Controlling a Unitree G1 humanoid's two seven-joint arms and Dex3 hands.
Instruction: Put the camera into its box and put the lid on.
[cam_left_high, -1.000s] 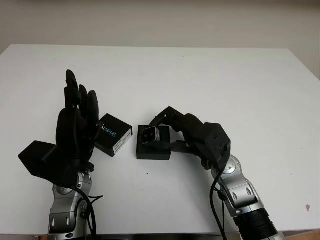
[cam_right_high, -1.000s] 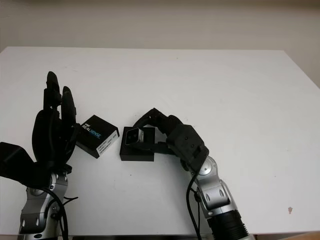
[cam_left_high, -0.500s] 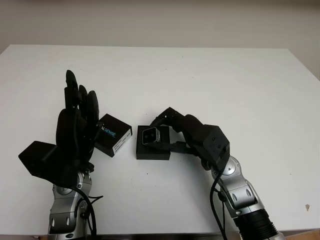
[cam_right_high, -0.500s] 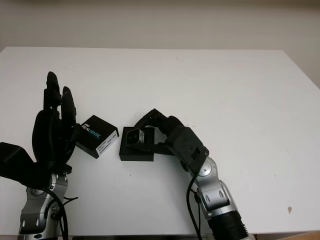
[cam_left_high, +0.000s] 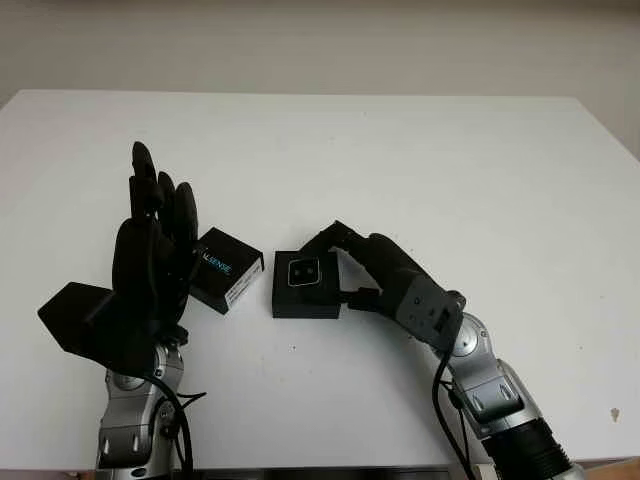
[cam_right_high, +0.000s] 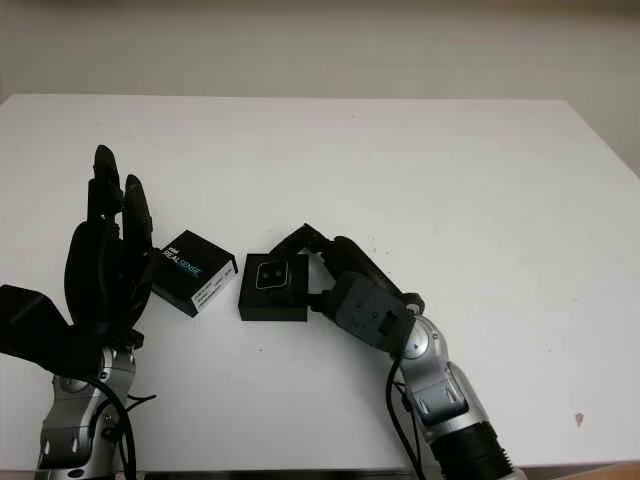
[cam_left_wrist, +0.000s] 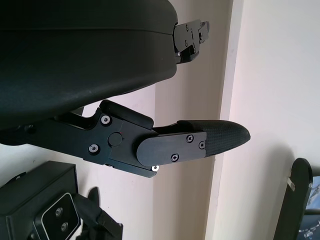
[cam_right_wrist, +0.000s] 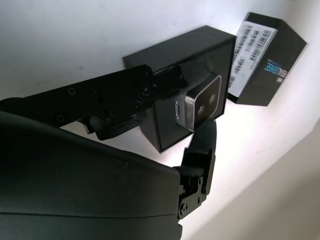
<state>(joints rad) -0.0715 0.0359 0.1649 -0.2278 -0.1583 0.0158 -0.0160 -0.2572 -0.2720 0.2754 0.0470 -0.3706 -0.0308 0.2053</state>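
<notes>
A barcode label is revealed on the lid (cam_right_wrist: 265, 60) by the right wrist view; the camera (cam_left_high: 302, 272) is gripped over its box (cam_left_high: 306, 299) by the right hand (cam_left_high: 372, 270), the left hand (cam_left_high: 150, 262) held open, on a white table (cam_left_high: 420, 160).

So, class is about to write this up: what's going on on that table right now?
The robot's right hand has its fingers around a small silver camera, holding it in or just above the open black box in the middle of the white table. The lid, printed with a logo, lies on the table just left of the box, not yet on. The left hand is open, raised beside the lid.
</notes>
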